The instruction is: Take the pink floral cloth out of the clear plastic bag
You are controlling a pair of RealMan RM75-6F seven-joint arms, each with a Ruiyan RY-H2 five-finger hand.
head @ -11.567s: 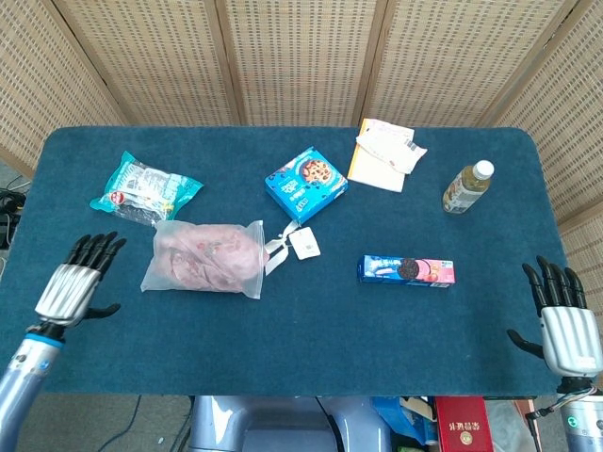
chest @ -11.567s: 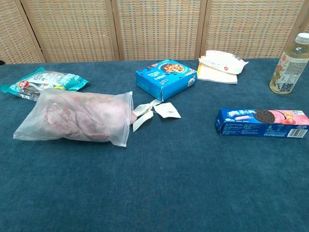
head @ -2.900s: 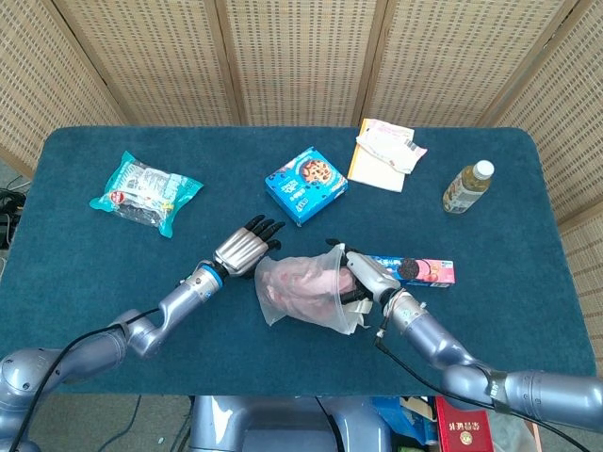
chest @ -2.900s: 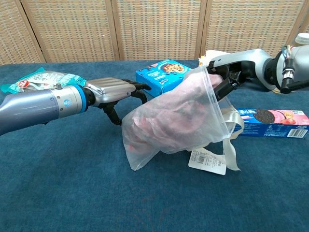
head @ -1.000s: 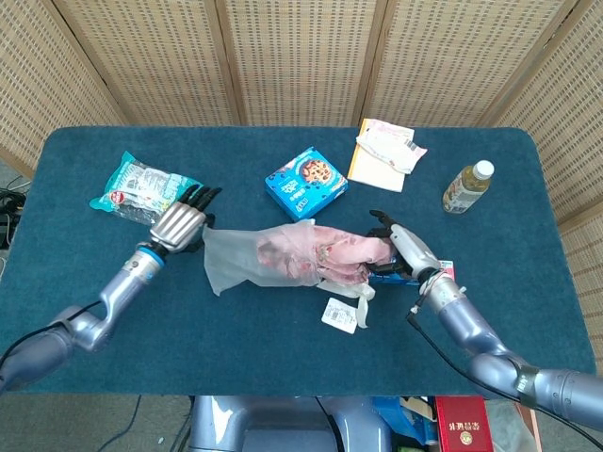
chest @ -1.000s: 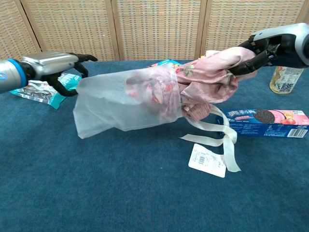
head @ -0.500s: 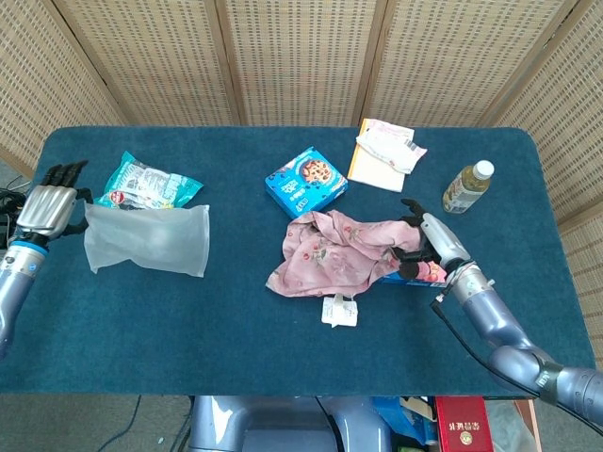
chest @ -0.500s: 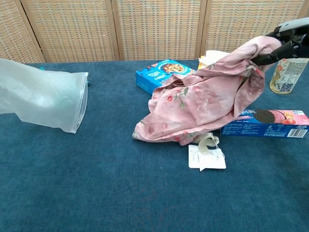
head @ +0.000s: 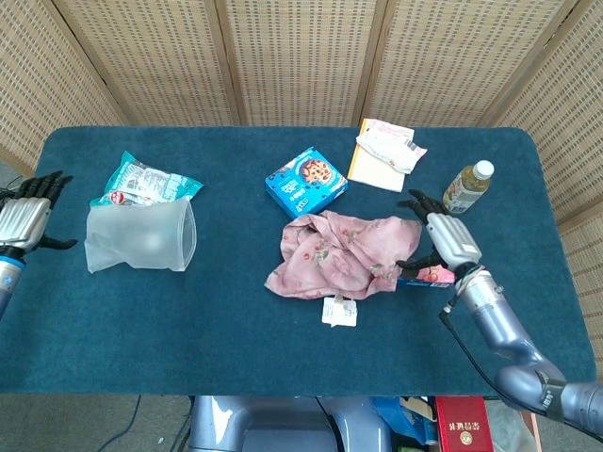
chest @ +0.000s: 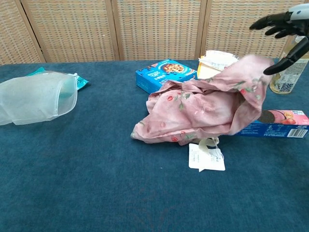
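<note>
This looks like a staged test room or lab corner rather than a lived-in home. A table [head: 283, 358] covered in dark blue felt stands against folding woven-rattan screens [head: 301, 56] that close off the background, and cables hang below the table's near edge. Packaged goods are spread apart on the felt like sample props: a blue cookie box [head: 306, 184], a long biscuit packet [chest: 280, 123], a green snack bag [head: 141, 184] and a drink bottle [head: 466, 188].

Soft matt cloth [head: 339, 250], frosted plastic bag [head: 137, 237], seemingly napped fabric table [head: 236, 330].
</note>
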